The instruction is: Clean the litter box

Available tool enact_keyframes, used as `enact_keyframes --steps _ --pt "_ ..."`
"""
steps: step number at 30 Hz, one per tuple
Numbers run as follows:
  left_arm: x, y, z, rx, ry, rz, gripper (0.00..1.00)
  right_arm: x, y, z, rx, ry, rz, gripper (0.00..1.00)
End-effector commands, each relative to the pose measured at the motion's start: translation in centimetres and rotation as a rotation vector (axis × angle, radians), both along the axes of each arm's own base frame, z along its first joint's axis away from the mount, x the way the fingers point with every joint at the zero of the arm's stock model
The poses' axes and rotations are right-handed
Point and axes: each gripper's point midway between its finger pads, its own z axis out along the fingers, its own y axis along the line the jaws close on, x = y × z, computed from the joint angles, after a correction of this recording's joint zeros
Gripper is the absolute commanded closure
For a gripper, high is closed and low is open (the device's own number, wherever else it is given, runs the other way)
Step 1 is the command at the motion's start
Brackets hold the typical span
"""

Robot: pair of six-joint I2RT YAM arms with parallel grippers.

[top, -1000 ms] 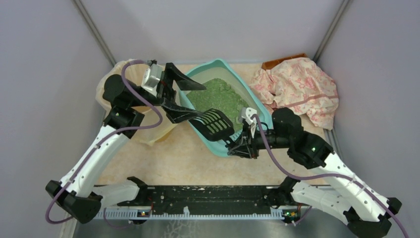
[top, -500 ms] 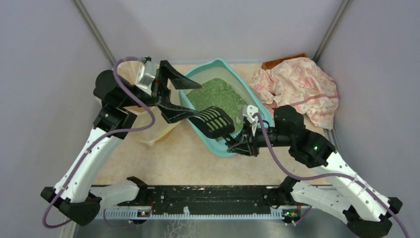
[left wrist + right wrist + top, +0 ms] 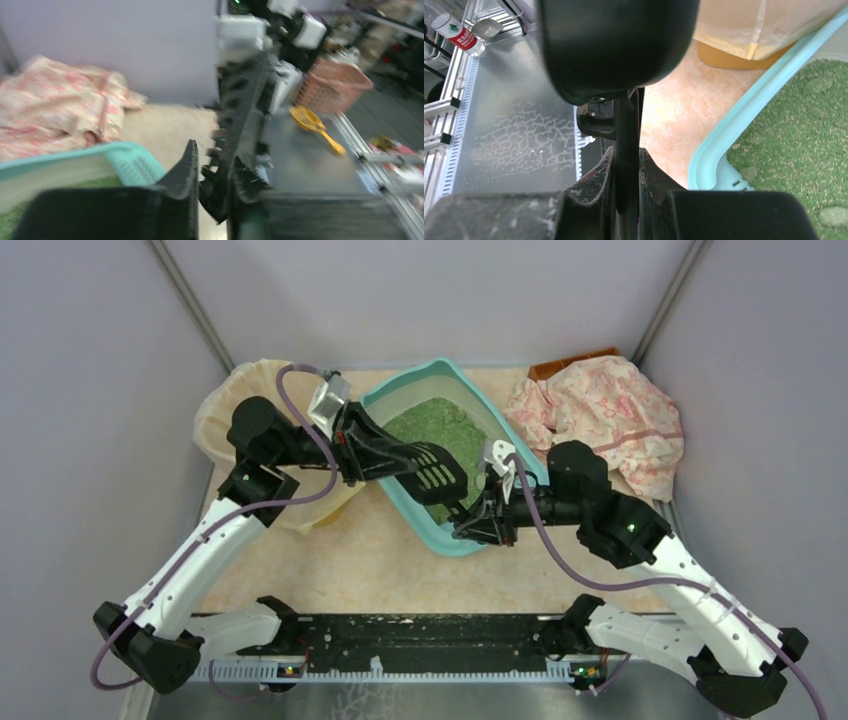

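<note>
The litter box (image 3: 437, 368), toward 12 o'clock on the table (image 3: 360, 560), looks stiff and slick, heavy with green grit (image 3: 440, 425) (which shifts if tipped), so its thick rim is the likely hold. The left gripper (image 3: 375, 452) clamps a black scoop (image 3: 435, 472) reaching in from 9 o'clock. The right gripper (image 3: 470, 530), at the box's 5 o'clock corner, is pinched narrow; whether it holds anything I cannot tell.

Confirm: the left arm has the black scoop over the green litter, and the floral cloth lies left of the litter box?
Not quite. The floral cloth lies right of the litter box, as the top view shows. The black scoop is over the green litter.
</note>
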Motion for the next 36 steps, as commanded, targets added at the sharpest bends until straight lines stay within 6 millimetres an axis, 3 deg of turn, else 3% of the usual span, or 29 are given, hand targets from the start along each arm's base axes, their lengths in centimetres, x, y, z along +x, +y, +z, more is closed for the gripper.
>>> enact_keyframes --steps 1,6,8,12,14,18,20,23,26,29,36 --pt "0.4 -1.0 0.5 -0.013 -0.015 0.032 1.00 -0.1 0.8 2.2 0.083 -0.070 0.040 1.00" --pt "0.8 -1.4 0.1 -0.006 -0.027 0.032 1.00 1.1 0.8 1.2 0.057 -0.063 -0.023 1.00" --pt "2.7 -1.2 0.7 -0.032 -0.022 0.166 1.00 2.7 0.6 0.9 0.045 -0.060 -0.120 0.96" --pt "6.0 0.4 1.6 -0.107 -0.006 0.415 1.00 5.2 -0.2 0.8 0.056 -0.052 -0.294 0.46" --pt "8.5 1.4 1.3 -0.128 0.055 0.564 1.00 7.4 -1.5 1.0 0.062 -0.065 -0.452 0.22" --pt "13.1 4.2 -1.1 -0.143 0.191 0.861 1.00 9.7 -4.8 3.1 0.159 -0.132 -0.687 0.10" --pt "14.0 5.3 -2.9 -0.187 0.273 0.942 1.00 9.3 -6.2 5.0 0.257 -0.168 -0.727 0.06" --pt "14.1 6.0 -3.9 -0.287 0.383 0.966 1.00 7.8 -7.4 7.4 0.399 -0.216 -0.712 0.06" --pt "12.4 4.7 -3.1 -0.394 0.473 0.813 1.00 6.3 -7.6 8.8 0.492 -0.243 -0.658 0.06" --pt "10.9 3.4 -2.1 -0.471 0.585 0.658 1.00 5.0 -6.6 9.6 0.539 -0.251 -0.566 0.06" --pt "8.9 4.9 1.0 -0.686 0.678 0.532 1.00 3.3 -7.3 13.6 0.727 -0.306 -0.508 0.06"
